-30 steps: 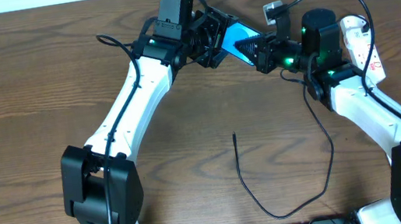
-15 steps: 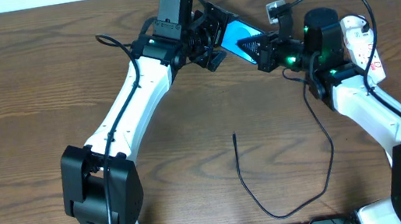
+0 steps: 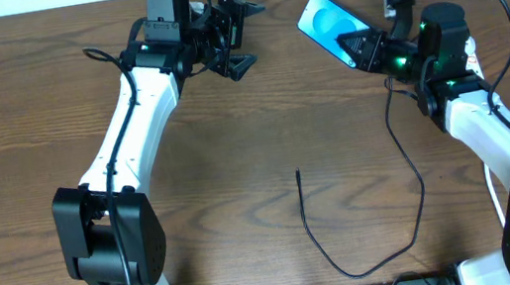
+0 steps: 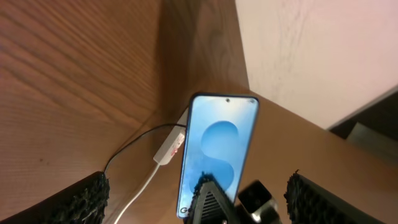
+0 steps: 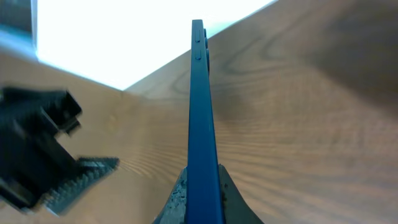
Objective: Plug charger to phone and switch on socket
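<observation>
The phone (image 3: 326, 23), its light blue screen up, is held off the table at the back right by my right gripper (image 3: 361, 45), which is shut on its lower end. In the right wrist view the phone (image 5: 201, 106) shows edge-on between the shut jaws (image 5: 202, 193). My left gripper (image 3: 240, 37) is open and empty, a short way left of the phone. In the left wrist view the phone (image 4: 217, 149) lies ahead, between the open fingers (image 4: 198, 190). The charger cable (image 3: 353, 273) lies loose on the table, its plug tip (image 3: 297, 171) at mid-table. The socket (image 3: 473, 54) is mostly hidden behind my right arm.
The white power strip with red marks (image 4: 170, 147) and its white cord (image 4: 134, 196) lie on the table beyond the phone. The table's back edge and a pale wall (image 4: 311, 56) are close behind. My left gripper shows blurred at the left of the right wrist view (image 5: 43, 155).
My left gripper has let go of the phone and drawn back to the left. My right gripper has moved right with the phone, which now stands free of the left fingers.
</observation>
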Available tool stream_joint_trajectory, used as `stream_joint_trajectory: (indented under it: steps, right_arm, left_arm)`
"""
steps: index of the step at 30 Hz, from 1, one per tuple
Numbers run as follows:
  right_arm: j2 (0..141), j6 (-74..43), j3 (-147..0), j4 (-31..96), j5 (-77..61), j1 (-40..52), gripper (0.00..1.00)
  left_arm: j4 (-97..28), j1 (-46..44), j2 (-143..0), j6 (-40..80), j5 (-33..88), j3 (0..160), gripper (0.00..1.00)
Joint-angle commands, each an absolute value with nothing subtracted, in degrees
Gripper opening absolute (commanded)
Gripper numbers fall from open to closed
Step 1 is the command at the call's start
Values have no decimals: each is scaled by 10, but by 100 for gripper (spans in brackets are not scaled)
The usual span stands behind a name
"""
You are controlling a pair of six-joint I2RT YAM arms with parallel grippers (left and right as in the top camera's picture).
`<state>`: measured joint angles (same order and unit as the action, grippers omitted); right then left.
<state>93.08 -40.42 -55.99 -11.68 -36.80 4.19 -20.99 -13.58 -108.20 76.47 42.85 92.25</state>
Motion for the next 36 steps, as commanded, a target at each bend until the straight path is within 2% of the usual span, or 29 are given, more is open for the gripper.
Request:
stream_joint_trajectory:
  steps: [1, 5, 15, 20, 31, 36]
  right_arm:
    - [930, -611, -569, -122, -366, 41, 1]
    - [930, -701, -569, -135, -401, 44, 1]
    - [930, -807, -569, -180, -459, 63, 2]
    - [930, -933, -569, -180, -470, 86, 2]
    - [930, -1019, -569, -205, -471, 109, 1]
    - [930, -1056, -569, -211, -471, 122, 1]
  left_arm:
    - [-203, -135, -1067, 731, 444, 926, 90]
    - [-203, -135, -1067, 731, 444, 926, 90]
    - [-202, -135, -1067, 731, 444, 926, 90]
    - [-202, -136, -1067, 733, 444, 926, 89]
    - [-196, -140, -1067, 767, 444, 926, 89]
    - [-168, -153, -1067, 773, 441, 926, 84]
